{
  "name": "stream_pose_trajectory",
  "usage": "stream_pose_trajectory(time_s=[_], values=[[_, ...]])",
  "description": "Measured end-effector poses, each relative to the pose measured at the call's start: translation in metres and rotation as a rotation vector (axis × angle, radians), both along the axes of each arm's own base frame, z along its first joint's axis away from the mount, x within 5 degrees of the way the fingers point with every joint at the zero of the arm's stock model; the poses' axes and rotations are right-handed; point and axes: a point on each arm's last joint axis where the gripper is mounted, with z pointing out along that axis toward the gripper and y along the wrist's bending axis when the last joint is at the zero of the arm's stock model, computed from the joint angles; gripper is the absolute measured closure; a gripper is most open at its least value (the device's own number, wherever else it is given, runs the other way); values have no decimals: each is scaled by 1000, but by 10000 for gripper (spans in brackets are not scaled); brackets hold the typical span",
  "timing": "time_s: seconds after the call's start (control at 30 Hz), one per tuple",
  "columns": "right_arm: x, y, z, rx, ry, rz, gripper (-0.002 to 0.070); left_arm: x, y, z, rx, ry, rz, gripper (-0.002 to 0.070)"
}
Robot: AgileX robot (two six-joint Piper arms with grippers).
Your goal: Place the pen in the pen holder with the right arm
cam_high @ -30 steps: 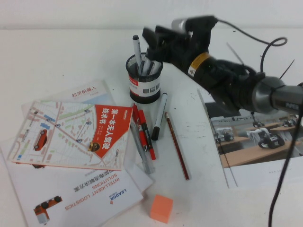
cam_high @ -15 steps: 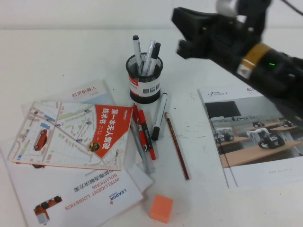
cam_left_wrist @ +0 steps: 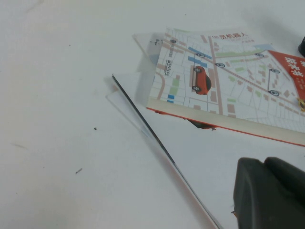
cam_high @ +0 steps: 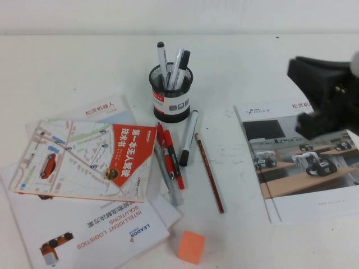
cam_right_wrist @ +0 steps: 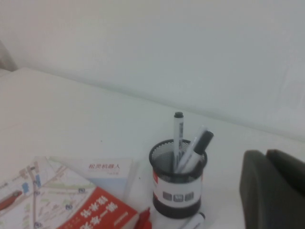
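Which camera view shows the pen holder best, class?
The high view: the whole pen holder shows, label and pens included, clear of the right claw. The right wrist view shows it blurrier and from the side; the left wrist view misses it.

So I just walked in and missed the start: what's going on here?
The right gripper, shut and empty, is off at the table's right side above a brochure. The pen stands in the pen holder with two others. More pens lie loose beside a map booklet. The left gripper sits parked by that booklet.
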Motion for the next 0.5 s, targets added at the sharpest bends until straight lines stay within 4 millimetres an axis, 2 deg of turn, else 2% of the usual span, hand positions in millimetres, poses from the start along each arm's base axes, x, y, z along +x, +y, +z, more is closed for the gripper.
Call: stream_pose_trajectory(time_s=[0.3,0.5], values=[[-48,-30,-6,-6,-26,-54,695,0,0,0,0,0,0,678],[-70,-46,-25,-34,11,-107,695,0,0,0,0,0,0,678]])
